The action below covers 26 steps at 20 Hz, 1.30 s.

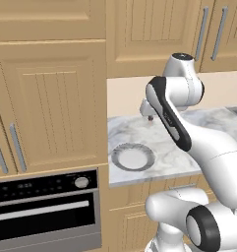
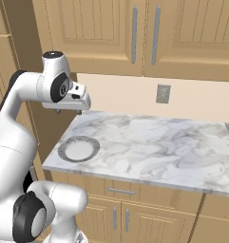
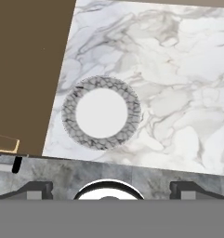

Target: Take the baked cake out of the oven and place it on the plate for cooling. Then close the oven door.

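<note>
The plate [image 1: 133, 157] lies bare on the marble counter [image 1: 189, 147] near its left front corner. Its grey rim [image 3: 71, 114] and white centre sit straight below the hand in the hand view. My gripper [image 2: 68, 112] hovers well above the counter, right above the plate [image 2: 78, 148], open and holding nothing. Its dark tips [image 3: 36, 190] stand wide apart. The oven [image 1: 41, 187], lower left, shows a black panel and a silver knob [image 1: 81, 182]. The oven door [image 1: 41, 226] stands upright against the oven front, its bar handle [image 1: 41, 210] across it. The baked cake is out of view.
Wooden wall cabinets [image 2: 135, 33] hang above the counter, and a tall cabinet front [image 1: 51, 108] rises above the oven to the left of the counter. A wall outlet [image 2: 162, 93] is on the backsplash. My own arm [image 1: 198, 142] crosses the counter's right part.
</note>
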Tool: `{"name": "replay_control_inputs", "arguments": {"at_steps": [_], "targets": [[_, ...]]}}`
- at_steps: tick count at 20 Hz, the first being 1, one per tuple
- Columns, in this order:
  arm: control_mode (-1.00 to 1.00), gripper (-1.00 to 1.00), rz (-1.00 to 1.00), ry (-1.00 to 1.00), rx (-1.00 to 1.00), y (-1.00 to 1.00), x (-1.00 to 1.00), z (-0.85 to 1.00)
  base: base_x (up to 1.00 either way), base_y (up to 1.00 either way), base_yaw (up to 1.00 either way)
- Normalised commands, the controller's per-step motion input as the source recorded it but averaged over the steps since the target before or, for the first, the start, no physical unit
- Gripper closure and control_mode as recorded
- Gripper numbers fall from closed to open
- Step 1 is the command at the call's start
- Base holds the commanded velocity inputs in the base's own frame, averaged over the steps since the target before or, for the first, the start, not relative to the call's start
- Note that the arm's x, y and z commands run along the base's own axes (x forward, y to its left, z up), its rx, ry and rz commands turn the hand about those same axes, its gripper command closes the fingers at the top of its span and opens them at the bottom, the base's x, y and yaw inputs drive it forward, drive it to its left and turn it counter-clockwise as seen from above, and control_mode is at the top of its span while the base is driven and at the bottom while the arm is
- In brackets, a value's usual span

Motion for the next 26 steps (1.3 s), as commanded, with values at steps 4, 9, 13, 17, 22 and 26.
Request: {"name": "replay_control_inputs", "arguments": {"at_steps": [4, 9, 13, 17, 22, 26], "targets": [[1.0, -1.0, 0.0, 0.0, 0.0, 0.0, 0.0, 0.0, 0.0, 0.0, 0.0], [-1.0, -1.0, 0.0, 0.0, 0.0, 0.0, 0.0, -0.02, 0.0, 0.0, 0.0], [-1.0, -1.0, 0.0, -0.01, -0.03, 0.32, -0.18, -0.16, 0.0, 0.0, 0.0], [-1.0, -1.0, 0.0, 0.0, -0.09, 0.49, -0.17, -0.19, 0.0, 0.0, 0.0], [-1.0, -1.0, 0.0, 0.0, -0.12, 0.65, -0.13, -0.31, 0.0, 0.0, 0.0], [-1.0, -1.0, 0.0, 0.0, -0.05, 0.23, -0.03, -0.13, 0.0, 0.0, 0.0]]}}
